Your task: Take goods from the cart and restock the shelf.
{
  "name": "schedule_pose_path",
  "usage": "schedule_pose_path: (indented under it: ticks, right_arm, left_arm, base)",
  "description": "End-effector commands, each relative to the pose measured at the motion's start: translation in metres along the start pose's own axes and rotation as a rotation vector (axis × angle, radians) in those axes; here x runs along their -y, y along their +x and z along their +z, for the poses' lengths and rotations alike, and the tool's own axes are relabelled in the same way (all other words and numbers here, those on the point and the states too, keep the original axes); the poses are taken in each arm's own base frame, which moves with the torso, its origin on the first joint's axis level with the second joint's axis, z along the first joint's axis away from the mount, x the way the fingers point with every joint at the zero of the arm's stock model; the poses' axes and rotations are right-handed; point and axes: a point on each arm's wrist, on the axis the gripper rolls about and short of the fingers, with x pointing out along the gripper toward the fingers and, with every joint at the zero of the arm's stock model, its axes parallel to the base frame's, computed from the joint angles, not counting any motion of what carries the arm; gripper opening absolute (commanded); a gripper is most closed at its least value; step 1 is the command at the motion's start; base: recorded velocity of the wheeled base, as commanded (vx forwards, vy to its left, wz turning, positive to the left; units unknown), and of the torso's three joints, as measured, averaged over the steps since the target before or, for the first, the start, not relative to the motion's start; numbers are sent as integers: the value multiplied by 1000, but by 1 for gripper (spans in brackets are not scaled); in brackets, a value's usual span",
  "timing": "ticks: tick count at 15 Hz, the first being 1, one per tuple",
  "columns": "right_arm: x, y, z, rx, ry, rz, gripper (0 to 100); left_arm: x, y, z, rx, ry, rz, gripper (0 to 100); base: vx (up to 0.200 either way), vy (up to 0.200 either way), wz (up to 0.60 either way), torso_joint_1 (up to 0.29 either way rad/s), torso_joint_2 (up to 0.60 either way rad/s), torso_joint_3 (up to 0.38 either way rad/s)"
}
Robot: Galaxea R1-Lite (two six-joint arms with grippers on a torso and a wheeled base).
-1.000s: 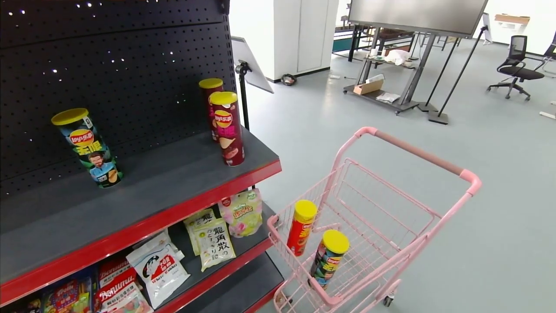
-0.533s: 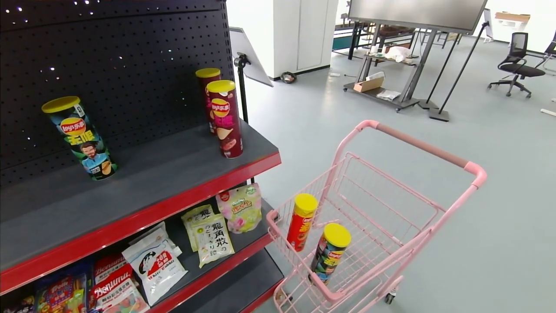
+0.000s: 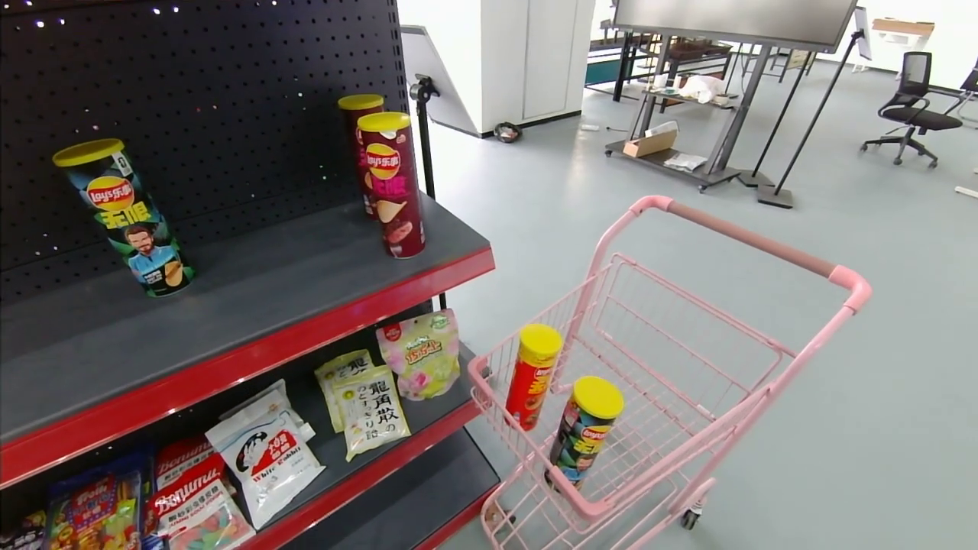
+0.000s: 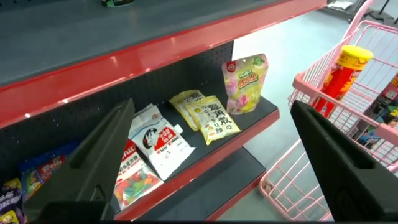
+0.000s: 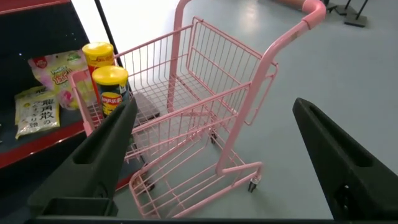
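While both arms hang empty, we judge the task to be at its fetching step. The left gripper (image 4: 212, 106) has its fingers spread wide and holds nothing, in front of the shelving. The right gripper (image 5: 214, 102) is just as wide and just as empty, facing the pink cart (image 3: 752, 241). Two cans stand in the cart's near corner, close beside each other: a red can (image 3: 532, 378) and a dark can (image 3: 584, 431), both with yellow lids. The upper shelf (image 3: 290, 283) has plenty of bare board between a blue-green can (image 3: 126, 221) at its left and two maroon cans (image 3: 391, 187) at its right end. Next, we think, the right arm must come down over one lid inside the wire basket and close round the body without knocking the neighbour. As for print, the cans bear a round logo and lettering. The bags (image 3: 374, 409) on the lower shelf (image 3: 412, 447) carry large characters, which we leave unread.
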Motion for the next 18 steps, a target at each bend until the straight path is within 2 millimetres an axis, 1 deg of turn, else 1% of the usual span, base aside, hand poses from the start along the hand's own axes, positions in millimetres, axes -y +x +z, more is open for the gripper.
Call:
schedule_pose_path:
  ticks: [1, 6, 11, 14, 15, 16, 17, 18]
  right_arm:
    - [0, 0, 0, -1, 0, 1, 100]
    - [0, 0, 0, -1, 0, 1, 100]
    - [0, 0, 0, 0, 0, 2, 100]
    - [0, 0, 0, -1, -9, 10, 100]
    - [0, 2, 1, -30, -25, 29, 100]
    - [-1, 3, 7, -26, -35, 62, 100]
    - [-1, 4, 40, 11, -27, 106, 100]
    - [-3, 39, 132, -15, 89, 146, 100]
  left_arm:
    - [0, 0, 0, -1, 0, -1, 100]
    - [0, 0, 0, -1, -2, 0, 100]
    - [0, 0, 0, -1, -2, 0, 100]
    - [0, 0, 0, -1, -2, 0, 100]
    - [0, 0, 0, -1, -2, 0, 100]
    - [0, 0, 0, -1, -2, -1, 100]
    - [0, 0, 0, -1, 0, 0, 100]
    - [0, 0, 0, -1, 0, -1, 100]
  base:
    - [0, 0, 0, -149, 373, 222]
    - [0, 0, 0, -154, 405, 250]
    - [0, 0, 0, -186, 550, 349]
    - [0, 0, 0, -69, 207, 146]
    - [0, 0, 0, -22, 71, 51]
    - [0, 0, 0, 0, 0, 0]
    - [0, 0, 0, 0, 0, 0]
    - [0, 0, 0, 0, 0, 0]
